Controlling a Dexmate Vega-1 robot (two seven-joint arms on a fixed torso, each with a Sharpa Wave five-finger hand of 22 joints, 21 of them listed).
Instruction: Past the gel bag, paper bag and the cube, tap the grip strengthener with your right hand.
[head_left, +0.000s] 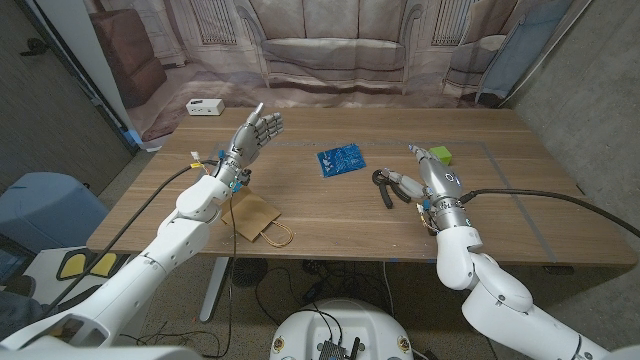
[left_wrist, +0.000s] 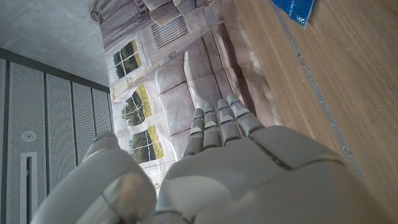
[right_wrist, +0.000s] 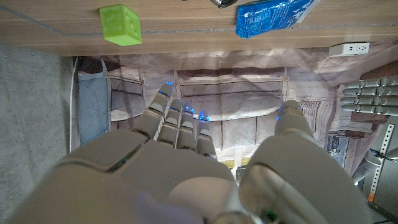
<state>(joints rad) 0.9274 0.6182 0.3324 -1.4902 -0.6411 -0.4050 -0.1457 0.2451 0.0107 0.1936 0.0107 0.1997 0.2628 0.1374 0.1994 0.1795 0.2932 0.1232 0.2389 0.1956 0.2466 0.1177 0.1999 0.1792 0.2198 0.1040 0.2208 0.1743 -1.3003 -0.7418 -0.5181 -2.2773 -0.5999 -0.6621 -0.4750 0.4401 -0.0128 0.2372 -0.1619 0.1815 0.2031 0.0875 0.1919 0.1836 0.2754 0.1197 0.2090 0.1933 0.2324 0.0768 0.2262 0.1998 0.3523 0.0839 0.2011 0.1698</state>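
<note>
The right hand (head_left: 424, 172) is above the wooden worktop (head_left: 330, 215), its fingers (head_left: 415, 151) stretched fwd and a bit apart, holding nothing; the thumb points sideways toward the grip strengthener (head_left: 385, 187), which lies on the worktop just beside the thumb tip, on the inner side of the hand; contact or not, I cannot tell. The green cube (head_left: 441, 155) sits just beyond the fingertips, slightly to the outer side; in the right wrist view the cube (right_wrist: 120, 25) and the blue gel bag (right_wrist: 273, 15) both lie ahead of the fingers (right_wrist: 177, 121). The gel bag (head_left: 341, 160) is further inward, past the strengthener. The left hand (head_left: 255, 133) is raised, fingers (head_left: 268, 123) extended, close together, empty; the brown paper bag (head_left: 256, 216) lies behind this hand, near the forearm, at the worktop's near edge.
</note>
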